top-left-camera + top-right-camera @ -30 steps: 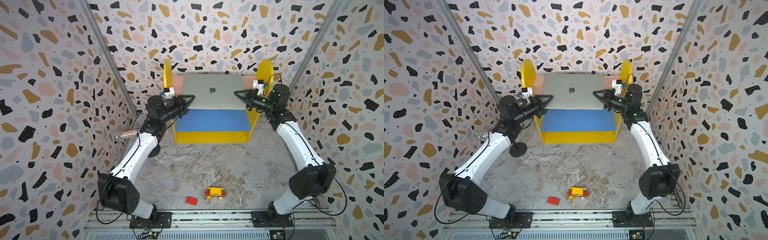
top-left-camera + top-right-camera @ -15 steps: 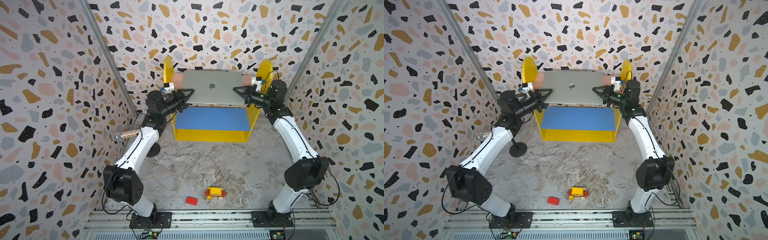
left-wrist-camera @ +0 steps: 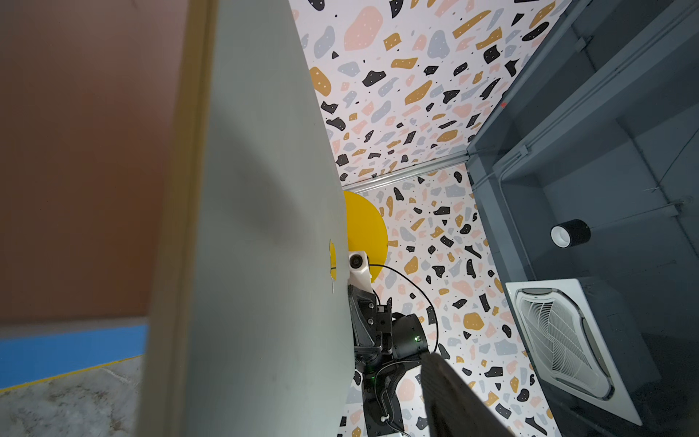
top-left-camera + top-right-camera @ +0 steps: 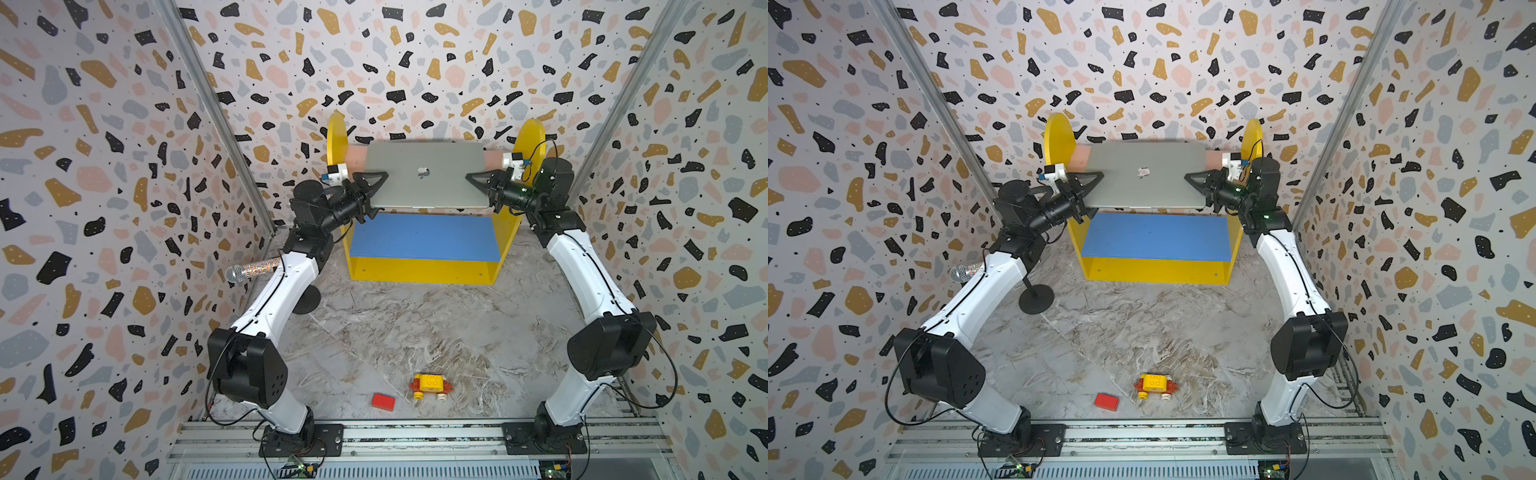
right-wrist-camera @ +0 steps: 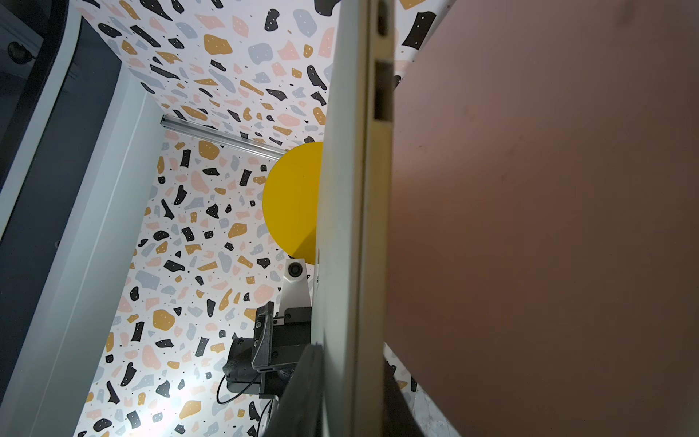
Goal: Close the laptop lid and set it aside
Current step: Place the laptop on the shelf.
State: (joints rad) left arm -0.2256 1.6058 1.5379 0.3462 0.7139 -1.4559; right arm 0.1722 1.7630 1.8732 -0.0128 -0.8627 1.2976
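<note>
Well, the left gripper (image 4: 380, 194) is spread wide and only the right gripper (image 4: 478, 191) pinches the closed laptop (image 4: 424, 183), so it might tip off the pink shelf (image 4: 493, 156)

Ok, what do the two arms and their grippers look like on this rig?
The left arm and right arm match: smooth white shells between bulky black joint housings, with a thin black cable along each shell. The left gripper and right gripper are black with triangular fingers, each carrying a small white camera block with a blue detail.
</note>
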